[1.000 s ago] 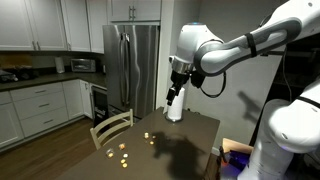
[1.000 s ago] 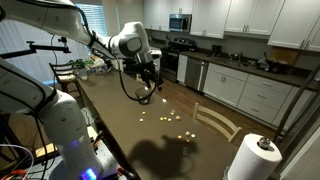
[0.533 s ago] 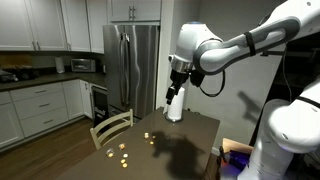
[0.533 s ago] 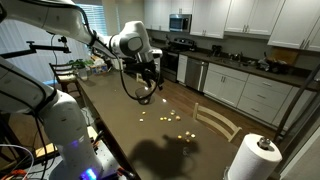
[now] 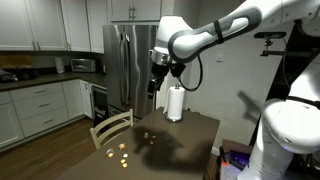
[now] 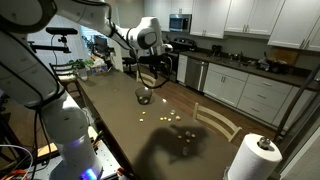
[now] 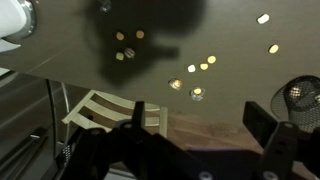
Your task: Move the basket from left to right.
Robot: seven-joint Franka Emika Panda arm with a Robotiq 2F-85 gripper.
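Note:
The basket (image 6: 144,96) is a round, dark wire bowl that rests on the brown table (image 6: 120,130), beyond the small yellowish pieces (image 6: 172,118). It also shows at the right edge of the wrist view (image 7: 303,98). It is out of sight in an exterior view from the opposite end. My gripper (image 6: 156,70) hangs in the air above and beside the basket, not touching it. In the wrist view my gripper (image 7: 200,125) has both fingers spread wide with nothing between them. In an exterior view my gripper (image 5: 159,80) is high over the table.
A white paper-towel roll (image 5: 175,103) stands on the table's end and also shows in an exterior view (image 6: 252,158). A wooden chair (image 5: 110,128) is pushed against the table's long side. Yellowish pieces (image 7: 196,68) lie scattered mid-table. Kitchen counters and a fridge (image 5: 133,65) stand behind.
The arm has swung sideways and risen. The dark ring of the basket still rests on the table, apart from the gripper.

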